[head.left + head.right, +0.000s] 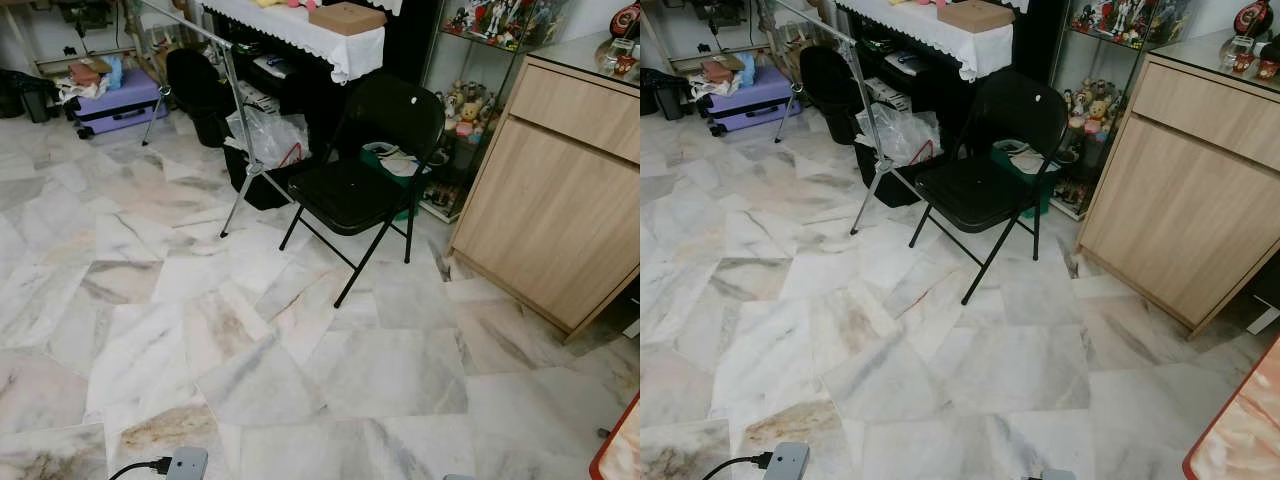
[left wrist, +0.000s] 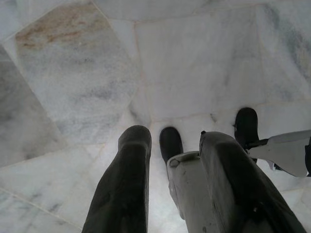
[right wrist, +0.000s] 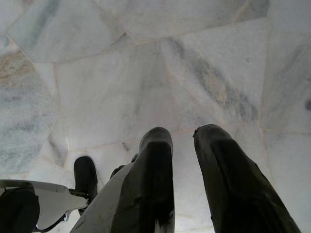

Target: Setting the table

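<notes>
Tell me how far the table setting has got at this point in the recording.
Nothing looks done yet. The robot faces a black folding chair on a marble floor, beside a wooden cabinet. The left gripper and right gripper hang open over the floor, holding nothing. A table corner with a red rim shows at the right edge. Fetching and laying everything appears to be left.

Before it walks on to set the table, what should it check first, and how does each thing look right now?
1. Left gripper carries nothing: ok, jaws apart over bare marble floor.
2. Right gripper carries nothing: ok, jaws apart.
3. Path ahead: not ok, black folding chair stands in the way.
4. Tripod leg beside the chair: not ok, a trip risk.
5. Cable and plug near its feet: not ok.
6. Tableware to fetch: cannot tell; some items sit on the wooden cabinet.
</notes>
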Motion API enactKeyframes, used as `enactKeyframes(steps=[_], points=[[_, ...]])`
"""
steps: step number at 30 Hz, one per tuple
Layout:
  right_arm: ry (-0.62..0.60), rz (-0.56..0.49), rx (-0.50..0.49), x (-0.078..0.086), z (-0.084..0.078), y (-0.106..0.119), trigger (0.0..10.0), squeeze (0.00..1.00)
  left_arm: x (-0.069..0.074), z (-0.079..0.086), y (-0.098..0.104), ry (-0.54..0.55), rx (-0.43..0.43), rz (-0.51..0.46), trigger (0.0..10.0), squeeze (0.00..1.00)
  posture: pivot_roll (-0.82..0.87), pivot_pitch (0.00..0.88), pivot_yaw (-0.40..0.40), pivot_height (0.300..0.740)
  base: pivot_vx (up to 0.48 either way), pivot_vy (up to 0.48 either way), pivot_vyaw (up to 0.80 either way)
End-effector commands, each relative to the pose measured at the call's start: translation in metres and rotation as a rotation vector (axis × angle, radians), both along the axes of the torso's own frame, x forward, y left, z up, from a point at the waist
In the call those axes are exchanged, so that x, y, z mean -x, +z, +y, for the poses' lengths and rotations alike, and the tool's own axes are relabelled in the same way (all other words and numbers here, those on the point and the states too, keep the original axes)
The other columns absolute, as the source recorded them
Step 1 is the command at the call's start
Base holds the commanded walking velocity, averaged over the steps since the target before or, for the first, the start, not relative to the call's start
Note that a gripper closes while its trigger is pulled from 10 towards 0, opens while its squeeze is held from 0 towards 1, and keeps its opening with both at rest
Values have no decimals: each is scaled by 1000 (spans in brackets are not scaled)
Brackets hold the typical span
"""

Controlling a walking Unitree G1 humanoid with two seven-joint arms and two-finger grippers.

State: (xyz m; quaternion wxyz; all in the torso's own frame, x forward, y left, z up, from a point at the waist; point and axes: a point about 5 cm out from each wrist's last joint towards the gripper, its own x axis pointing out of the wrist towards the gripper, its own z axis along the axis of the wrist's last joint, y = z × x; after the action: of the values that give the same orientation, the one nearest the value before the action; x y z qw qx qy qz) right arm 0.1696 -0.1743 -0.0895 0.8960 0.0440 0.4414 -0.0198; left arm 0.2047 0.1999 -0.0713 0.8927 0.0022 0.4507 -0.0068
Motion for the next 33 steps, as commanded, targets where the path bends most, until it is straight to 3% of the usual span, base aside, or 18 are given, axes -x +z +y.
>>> enactKeyframes(steps=[1,33], points=[[-8,28,-1,4,1,-3,10000,0,3,1,-1,0,-2,10,10000,0,13,96,-20,740,0,0,0],[4,48,2,6,2,-4,10000,0,3,1,-1,0,-3,7,10000,0,15,103,-23,740,0,0,-774]])
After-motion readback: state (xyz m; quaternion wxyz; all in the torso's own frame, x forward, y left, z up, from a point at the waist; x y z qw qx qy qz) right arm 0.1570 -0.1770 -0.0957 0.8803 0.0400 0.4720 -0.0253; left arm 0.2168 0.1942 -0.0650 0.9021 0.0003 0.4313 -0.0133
